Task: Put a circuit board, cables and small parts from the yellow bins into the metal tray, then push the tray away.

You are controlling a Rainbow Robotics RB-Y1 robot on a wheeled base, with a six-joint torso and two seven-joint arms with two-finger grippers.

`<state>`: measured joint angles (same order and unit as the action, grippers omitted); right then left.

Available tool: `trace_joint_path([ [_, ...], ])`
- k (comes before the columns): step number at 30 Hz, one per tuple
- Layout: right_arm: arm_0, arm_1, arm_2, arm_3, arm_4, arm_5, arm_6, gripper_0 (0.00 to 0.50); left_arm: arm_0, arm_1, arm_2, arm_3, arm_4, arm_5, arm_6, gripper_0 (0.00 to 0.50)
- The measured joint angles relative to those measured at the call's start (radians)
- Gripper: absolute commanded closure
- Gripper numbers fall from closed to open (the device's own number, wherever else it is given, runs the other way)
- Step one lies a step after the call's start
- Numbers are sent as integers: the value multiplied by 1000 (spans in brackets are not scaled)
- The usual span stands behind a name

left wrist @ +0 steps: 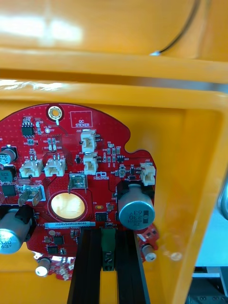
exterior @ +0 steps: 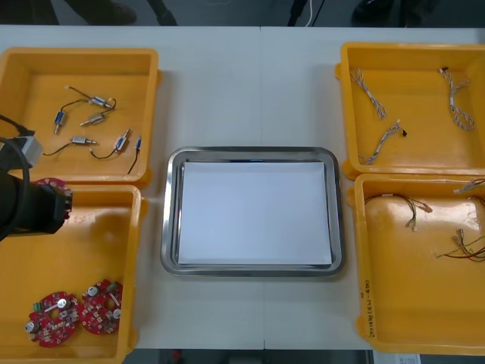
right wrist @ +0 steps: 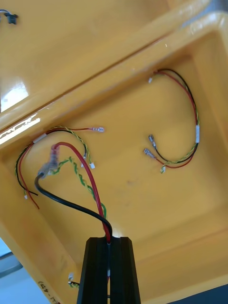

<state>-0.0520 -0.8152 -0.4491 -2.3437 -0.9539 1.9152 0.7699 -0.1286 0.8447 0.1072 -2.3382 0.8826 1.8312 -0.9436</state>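
Note:
My left gripper is shut on the lower edge of a round red circuit board, pinching a green connector between its fingers. In the front view the left gripper hangs over the far end of the near left yellow bin, with the held circuit board peeking out beside it. My right gripper is shut on a cable of red and black wires with a yellow-green twist, lifted above the floor of the near right yellow bin. The metal tray lies mid-table, white inside.
Two more circuit boards lie at the near end of the near left bin. The far left bin holds several small metal parts. Twisted cables lie in the far right bin; another red and yellow cable lies below the right gripper.

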Motion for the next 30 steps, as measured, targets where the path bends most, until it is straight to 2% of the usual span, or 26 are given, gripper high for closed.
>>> trace_joint_path([
  [4,-33,-65,0,9,-64,0,50,500,-76,0,-77,-1,3,7,0,500],
  [7,-62,-110,0,48,-127,1,134,500,-128,0,-136,-2,8,9,0,500],
  [12,-109,-149,0,106,-185,1,221,500,-203,0,-230,-2,13,10,2,500],
  [17,-128,-150,9,109,-189,1,338,500,-284,0,-350,-2,13,8,43,500],
  [25,-191,-150,112,108,-159,1,432,500,-407,-3,-516,0,2,-5,255,500],
  [30,-222,-150,180,78,-162,1,451,500,-473,-18,-608,38,-37,-25,267,500],
])
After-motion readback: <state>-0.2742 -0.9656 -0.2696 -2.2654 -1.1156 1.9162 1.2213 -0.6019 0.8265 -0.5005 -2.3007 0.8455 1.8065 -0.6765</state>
